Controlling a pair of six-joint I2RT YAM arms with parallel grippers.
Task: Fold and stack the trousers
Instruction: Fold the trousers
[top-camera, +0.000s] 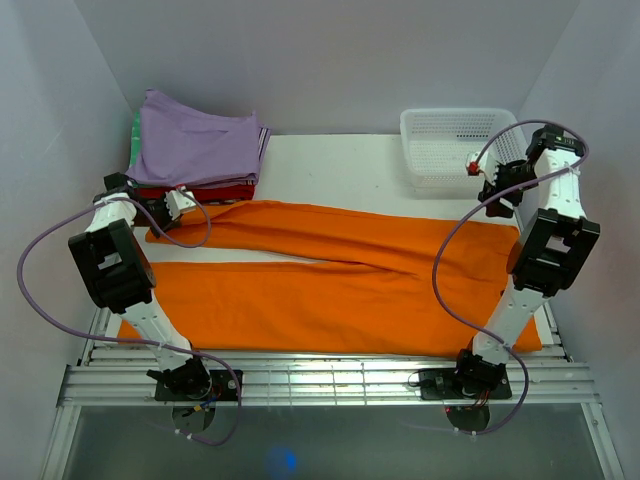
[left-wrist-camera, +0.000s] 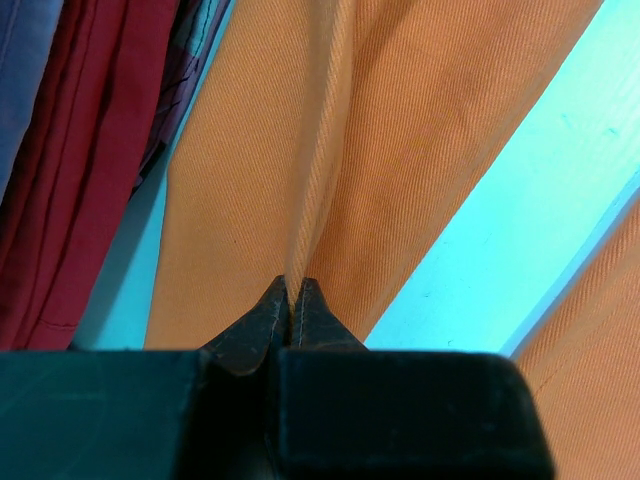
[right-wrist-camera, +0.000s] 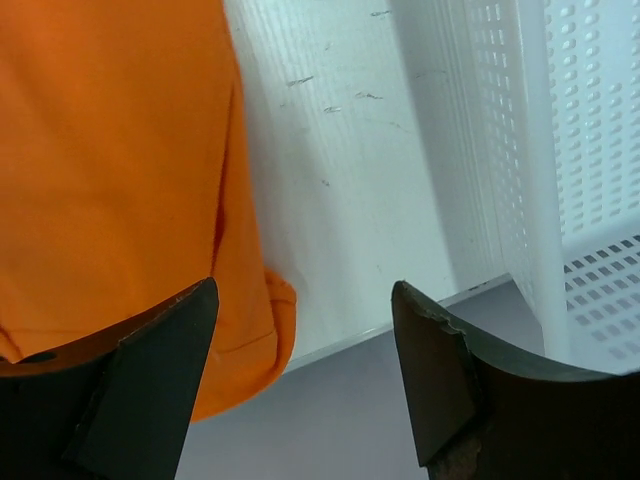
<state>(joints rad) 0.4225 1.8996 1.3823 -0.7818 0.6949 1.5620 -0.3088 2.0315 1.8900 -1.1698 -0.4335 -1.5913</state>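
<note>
At the far left of the worktop (top-camera: 330, 165) sat a stack of folded garments, a lilac one (top-camera: 195, 145) on top and a red one (top-camera: 205, 190) beneath it. Just beside the stack's near edge, the left hand (left-wrist-camera: 290, 300) was closed on a thin ridge of orange cloth, at the far left end of one leg. The trousers (top-camera: 330, 290) lay spread flat and unfolded across nearly the whole width of the worktop. Their two legs ran leftward, with a wedge of bare surface between them. At the far right, the right hand (right-wrist-camera: 303, 295) hung open with nothing between its fingers. One finger was over the rounded orange corner and the other was over bare surface. The white mesh basket (top-camera: 455, 145) stood just beyond it, toward the back wall. The step in hand looked like getting a second hold for the first fold, so the task was judged barely begun. To do it well, the right hand would probably need to shift slightly toward the front so that both fingers straddled the corner. It would also need to come down clear of the basket wall and pinch the cloth fully. Both hands could then lift evenly, keeping the far edge taut, and lay it squarely onto the near edge. The left hand should avoid dragging the red garment along.
</note>
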